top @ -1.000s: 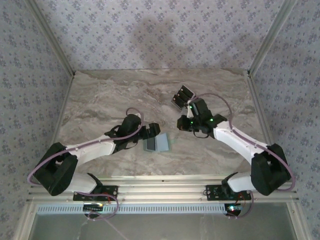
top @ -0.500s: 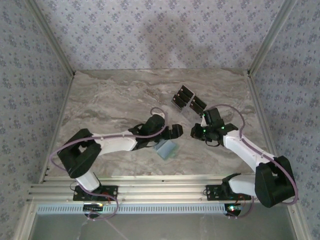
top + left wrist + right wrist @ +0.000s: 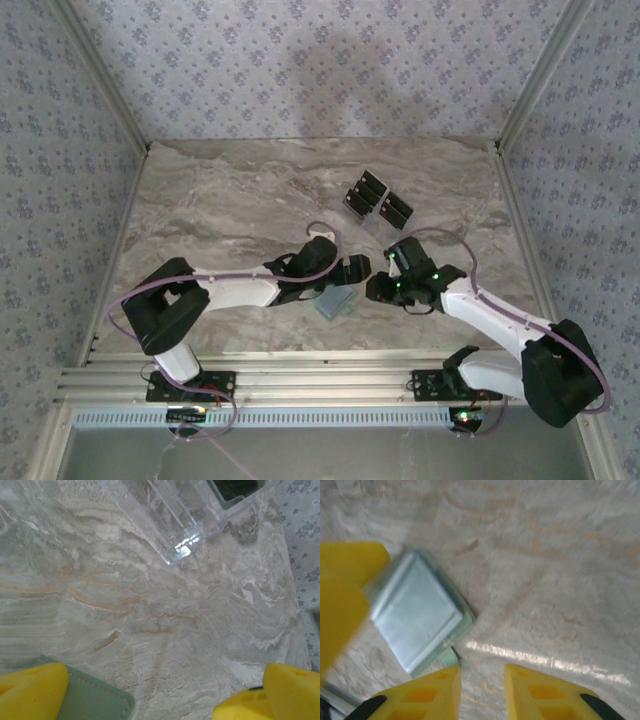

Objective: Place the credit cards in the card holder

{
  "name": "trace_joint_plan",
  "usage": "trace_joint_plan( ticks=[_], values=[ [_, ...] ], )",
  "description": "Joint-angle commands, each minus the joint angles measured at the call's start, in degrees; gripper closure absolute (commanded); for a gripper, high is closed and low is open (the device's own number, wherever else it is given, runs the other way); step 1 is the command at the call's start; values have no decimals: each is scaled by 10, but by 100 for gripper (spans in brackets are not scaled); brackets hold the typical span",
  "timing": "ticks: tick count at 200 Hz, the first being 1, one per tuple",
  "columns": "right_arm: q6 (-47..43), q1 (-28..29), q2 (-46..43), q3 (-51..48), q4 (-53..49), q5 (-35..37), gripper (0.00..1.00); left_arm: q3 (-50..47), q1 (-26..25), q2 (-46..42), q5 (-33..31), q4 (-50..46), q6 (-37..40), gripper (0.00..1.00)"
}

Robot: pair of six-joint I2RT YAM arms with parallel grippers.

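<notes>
The card holder (image 3: 336, 304) lies open on the marble, pale green outside and grey-blue inside (image 3: 415, 615). Black credit cards (image 3: 365, 190) (image 3: 393, 208) stand in a clear rack further back. My left gripper (image 3: 352, 270) hovers at the holder's far edge, wide open with nothing between its fingers (image 3: 160, 692); a green corner of the holder (image 3: 95, 700) lies by its left finger. My right gripper (image 3: 376, 288) is just right of the holder. It stands open with a narrow gap (image 3: 482, 672) over bare marble, and its left finger is beside the holder's corner.
The clear acrylic rack (image 3: 170, 520) holding the cards stands on the table (image 3: 220, 200) behind both grippers. In the right wrist view, a yellow finger (image 3: 345, 590) of the left gripper shows beside the holder. Patterned walls enclose the table on three sides.
My right gripper has come away from the cards down to the card holder, and its jaws have parted. The left arm has reached further right, and the holder has shifted right and turned.
</notes>
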Motion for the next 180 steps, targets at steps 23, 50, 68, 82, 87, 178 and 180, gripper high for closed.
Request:
trace_joint_plan(
  ticks=[23,50,68,82,87,178,180],
  values=[
    [74,87,-11,-16,14,46,53,-12,-1,-36,-18,-6,6,0],
    [96,121,11,-16,33,70,49,-27,-1,-49,-22,-6,5,0],
    [105,128,38,-14,46,81,49,-36,-1,-59,-27,-9,4,0],
    [109,129,58,-14,62,84,52,-45,-1,-69,-30,-10,1,0],
    [108,129,66,-14,67,83,54,-48,-1,-72,-31,-10,0,0],
    [54,81,98,40,60,87,100,-96,-8,-129,-44,-4,-27,0],
    [54,78,99,42,60,86,100,-96,-8,-129,-44,-3,-27,0]
  ],
)
